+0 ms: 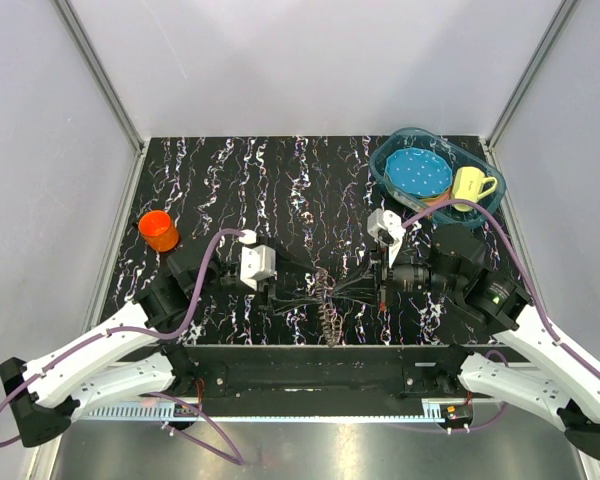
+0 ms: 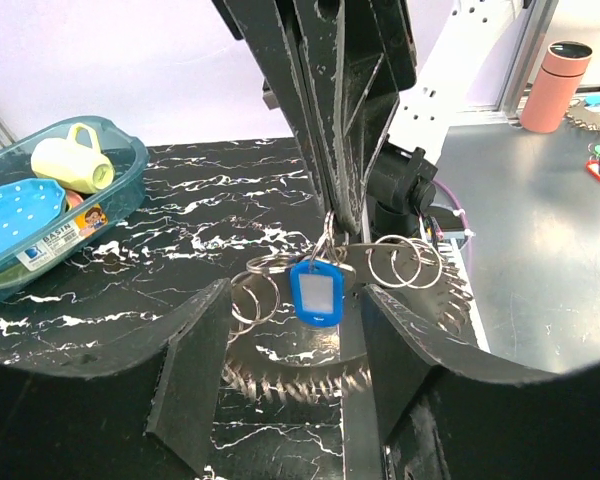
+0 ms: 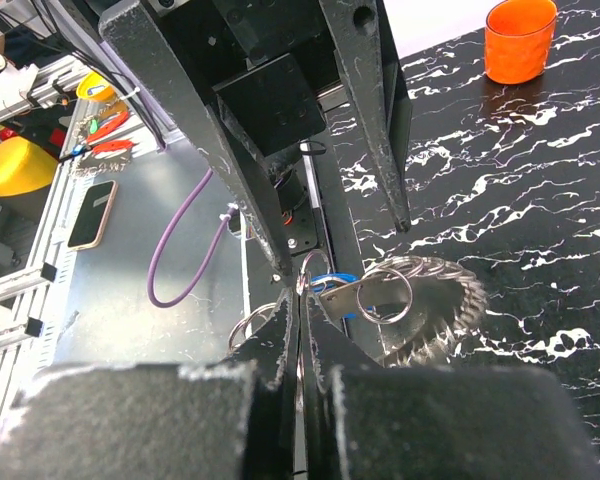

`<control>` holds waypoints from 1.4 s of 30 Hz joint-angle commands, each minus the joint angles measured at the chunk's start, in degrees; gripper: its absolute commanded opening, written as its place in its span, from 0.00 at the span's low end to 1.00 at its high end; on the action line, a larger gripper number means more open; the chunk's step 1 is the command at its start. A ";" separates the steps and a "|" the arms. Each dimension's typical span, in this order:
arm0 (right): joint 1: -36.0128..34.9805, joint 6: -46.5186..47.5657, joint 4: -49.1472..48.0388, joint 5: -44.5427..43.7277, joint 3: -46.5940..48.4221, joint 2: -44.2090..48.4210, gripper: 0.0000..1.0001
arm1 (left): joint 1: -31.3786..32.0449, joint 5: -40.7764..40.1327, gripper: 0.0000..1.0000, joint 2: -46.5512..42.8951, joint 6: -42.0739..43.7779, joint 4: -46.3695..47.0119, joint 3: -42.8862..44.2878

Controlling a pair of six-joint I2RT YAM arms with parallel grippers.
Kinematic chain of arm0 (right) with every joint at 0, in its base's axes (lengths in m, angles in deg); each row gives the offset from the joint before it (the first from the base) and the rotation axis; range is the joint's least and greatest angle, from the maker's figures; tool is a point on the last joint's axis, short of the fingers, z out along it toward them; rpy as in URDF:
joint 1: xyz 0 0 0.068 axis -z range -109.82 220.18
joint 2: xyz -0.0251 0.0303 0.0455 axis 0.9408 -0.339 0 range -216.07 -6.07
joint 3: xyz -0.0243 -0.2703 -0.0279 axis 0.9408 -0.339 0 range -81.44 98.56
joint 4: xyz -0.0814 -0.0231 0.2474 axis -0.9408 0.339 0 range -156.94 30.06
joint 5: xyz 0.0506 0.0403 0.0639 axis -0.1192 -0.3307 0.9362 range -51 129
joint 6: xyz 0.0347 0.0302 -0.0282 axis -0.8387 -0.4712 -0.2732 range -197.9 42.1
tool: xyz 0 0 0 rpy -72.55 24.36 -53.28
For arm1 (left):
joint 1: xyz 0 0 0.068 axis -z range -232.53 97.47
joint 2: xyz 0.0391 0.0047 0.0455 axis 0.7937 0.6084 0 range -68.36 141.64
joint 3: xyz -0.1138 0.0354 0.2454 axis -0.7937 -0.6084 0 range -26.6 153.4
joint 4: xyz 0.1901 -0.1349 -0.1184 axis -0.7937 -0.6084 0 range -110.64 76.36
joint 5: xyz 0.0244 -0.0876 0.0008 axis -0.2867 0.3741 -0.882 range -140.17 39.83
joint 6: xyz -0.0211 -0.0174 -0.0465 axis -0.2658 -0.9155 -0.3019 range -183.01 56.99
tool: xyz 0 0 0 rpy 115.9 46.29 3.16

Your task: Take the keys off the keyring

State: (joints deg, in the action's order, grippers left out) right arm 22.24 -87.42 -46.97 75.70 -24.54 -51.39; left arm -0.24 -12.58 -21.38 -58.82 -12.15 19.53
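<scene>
The keys [image 1: 330, 318] hang fanned like gear teeth near the table's front edge, between my two grippers. In the left wrist view the fan [image 2: 280, 382] hangs in the air from my right gripper, and a blue tag [image 2: 320, 292] and several small split rings [image 2: 405, 262] hang above it. My left gripper [image 2: 292, 312] is open, its fingers either side of the tag and touching nothing. My right gripper [image 3: 300, 298] is shut on a small metal ring [image 3: 305, 268] of the bunch, lifting the tag [image 3: 332, 282] beside the keys [image 3: 450, 305]. I can pick out the keyring among the keys.
A blue basin [image 1: 382, 165] at the back right holds a blue dotted plate [image 1: 420, 172] and a yellow mug [image 1: 473, 185]. An orange cup [image 1: 159, 230] stands at the left. The table's front edge [image 1: 310, 347] runs just below the keys.
</scene>
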 commanded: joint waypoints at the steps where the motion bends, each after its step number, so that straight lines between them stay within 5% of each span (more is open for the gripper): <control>1: 0.04 -1.12 -5.90 1.96 0.14 -0.29 0.00 | 0.70 -0.49 0.58 0.30 0.12 4.92 1.51; 12: 0.04 -1.91 -8.28 3.19 -0.83 -0.91 0.00 | 1.58 1.17 0.55 -0.22 1.00 5.80 0.10; 18: 0.04 -2.08 -8.54 3.11 -1.09 -0.56 0.00 | 1.85 2.67 0.42 -0.49 2.05 6.06 -0.16; 42: -0.04 -2.78 -9.07 3.90 -1.36 0.32 0.00 | 2.20 1.27 0.44 1.27 6.19 0.79 0.89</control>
State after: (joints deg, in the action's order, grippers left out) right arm 22.24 -89.28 -51.28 77.76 -26.40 -52.01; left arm 1.49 -11.36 -20.81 -54.05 -13.20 19.40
